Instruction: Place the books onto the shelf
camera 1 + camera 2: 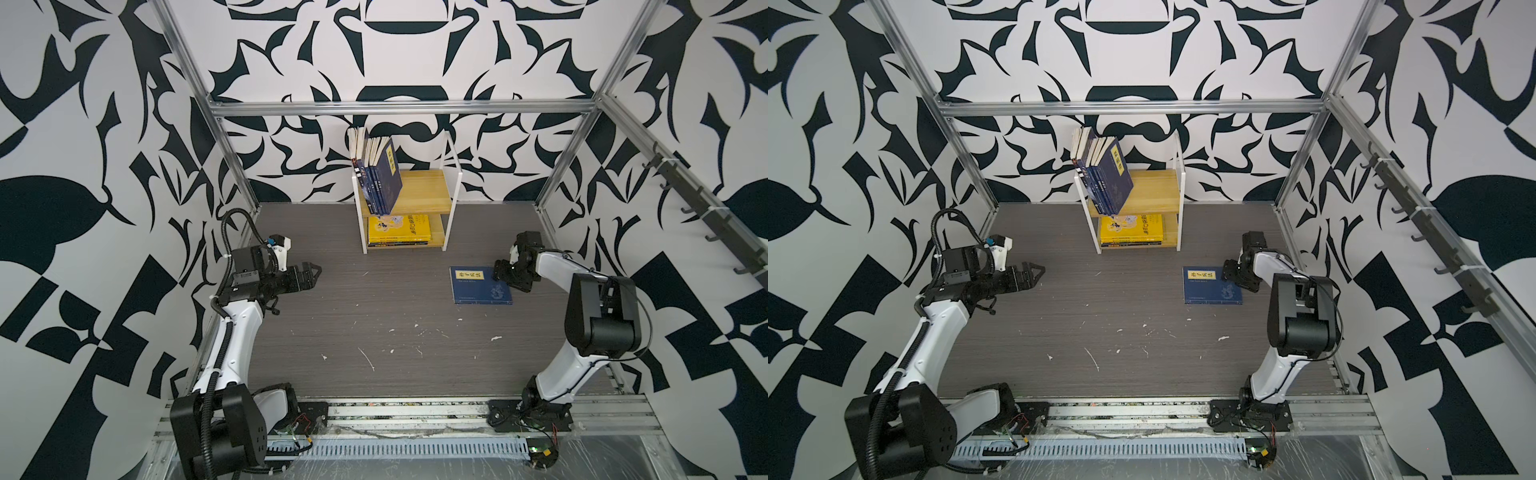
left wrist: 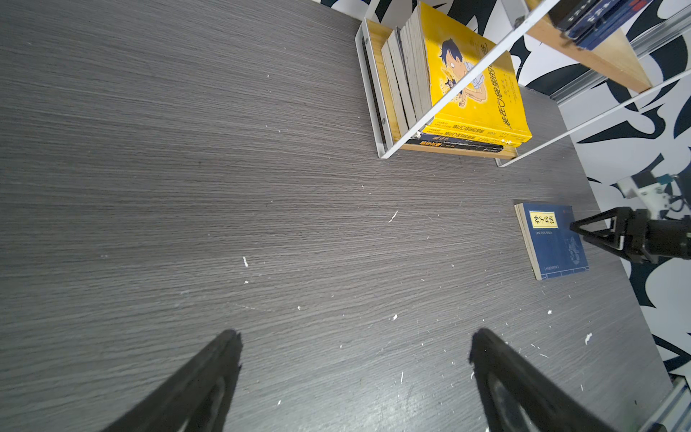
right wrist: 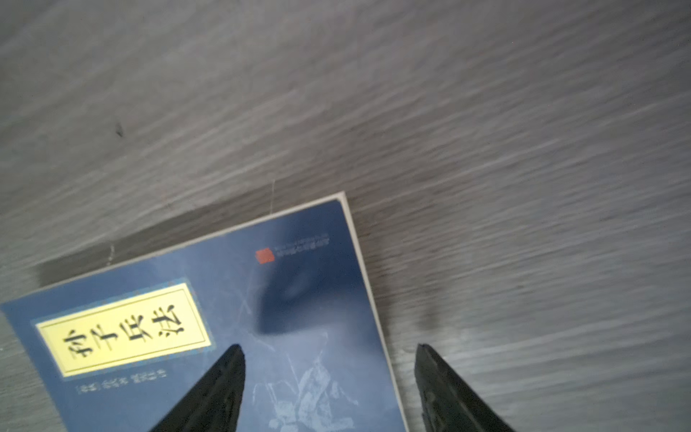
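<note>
A navy book (image 1: pixel 473 286) (image 1: pixel 1206 286) with a yellow title label lies flat on the table, right of the shelf (image 1: pixel 428 191) (image 1: pixel 1156 189). My right gripper (image 1: pixel 500 276) (image 3: pixel 329 349) is open low over the book's right edge (image 3: pixel 224 318): one finger over the cover, the other over bare table. Several navy books (image 1: pixel 382 174) lean on the shelf's upper board. Yellow cartoon books (image 1: pixel 399 228) (image 2: pixel 475 82) lie stacked on the lower board. My left gripper (image 1: pixel 313 272) (image 2: pixel 353 344) is open and empty over the table at the left.
The dark wood-grain table (image 1: pixel 374 324) carries small white flecks. Aluminium frame posts (image 1: pixel 232 158) stand at the back corners, and patterned walls close in on three sides. A rail with cable duct (image 1: pixel 415 449) runs along the front edge.
</note>
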{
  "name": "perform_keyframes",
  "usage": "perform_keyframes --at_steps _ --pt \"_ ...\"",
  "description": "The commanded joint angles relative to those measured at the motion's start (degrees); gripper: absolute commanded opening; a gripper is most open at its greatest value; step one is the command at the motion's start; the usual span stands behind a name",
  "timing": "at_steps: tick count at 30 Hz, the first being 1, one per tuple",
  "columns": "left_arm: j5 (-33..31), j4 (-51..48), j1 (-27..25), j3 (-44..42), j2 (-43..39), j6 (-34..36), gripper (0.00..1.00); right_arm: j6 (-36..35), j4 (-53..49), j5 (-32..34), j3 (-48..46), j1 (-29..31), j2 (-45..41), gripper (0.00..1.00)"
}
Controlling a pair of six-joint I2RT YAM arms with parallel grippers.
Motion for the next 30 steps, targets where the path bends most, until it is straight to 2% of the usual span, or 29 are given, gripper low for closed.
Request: perform_keyframes --at_steps 1,13,24,30 --pt "0.9 -0.5 0.3 1.6 0.2 -0.8 1.0 0.9 1.3 -3.5 -0.9 1.0 -1.3 0.74" --pt "1.4 0.3 0.3 1.2 1.3 0.0 1.0 3.2 5.5 -6.3 -4.8 12.7 2.8 0.73" --pt "3.8 1.6 -0.2 1.1 2.9 -2.7 1.0 8.7 10.0 -1.8 -5.0 28.2 2.3 0.73" --pt "4.1 2.2 -1.0 0.4 3.7 -2.7 0.98 10.6 11.9 1.3 -2.9 34.1 6.3 0.73"
